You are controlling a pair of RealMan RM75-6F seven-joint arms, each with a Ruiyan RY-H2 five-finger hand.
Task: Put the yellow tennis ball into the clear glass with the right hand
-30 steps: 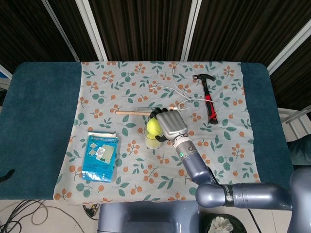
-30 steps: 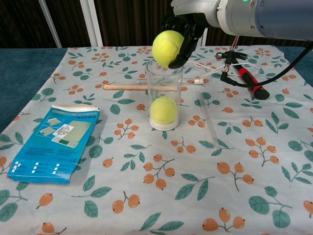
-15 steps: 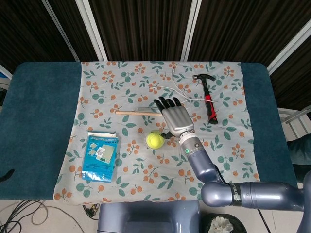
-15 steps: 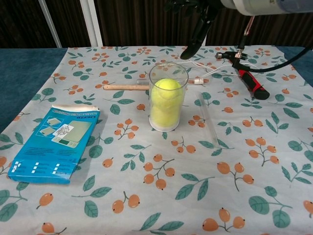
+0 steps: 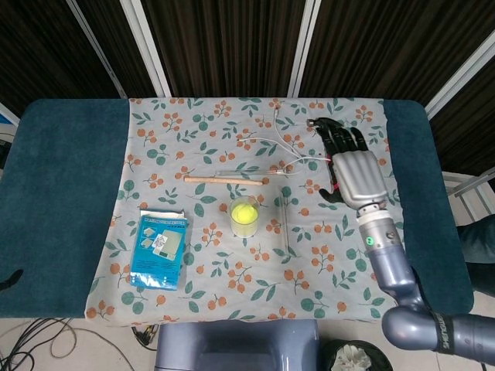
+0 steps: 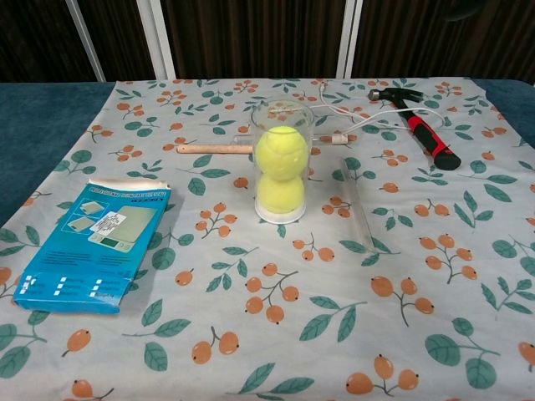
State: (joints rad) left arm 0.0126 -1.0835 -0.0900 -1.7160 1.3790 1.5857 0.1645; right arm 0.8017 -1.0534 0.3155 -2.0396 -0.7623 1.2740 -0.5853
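The clear glass (image 6: 282,163) (image 5: 245,219) stands upright in the middle of the floral cloth. Inside it, one yellow tennis ball (image 6: 282,152) (image 5: 246,214) sits stacked on a second yellow ball (image 6: 281,191) at the bottom. My right hand (image 5: 356,170) hovers far to the right of the glass, over the hammer, with its fingers spread and nothing in it. The chest view does not show that hand. Of my left hand, only a black fingertip appears, at the left edge of the head view.
A red-and-black hammer (image 6: 420,128) and a white cable (image 6: 349,113) lie at the back right. A wooden stick (image 6: 213,148) lies behind the glass, a clear rod (image 6: 355,200) to its right. A blue packet (image 6: 92,242) lies at the left.
The right hand let go of the ball, which dropped onto the other ball in the glass. The hand then opened and drew away to the right, out of the chest view.
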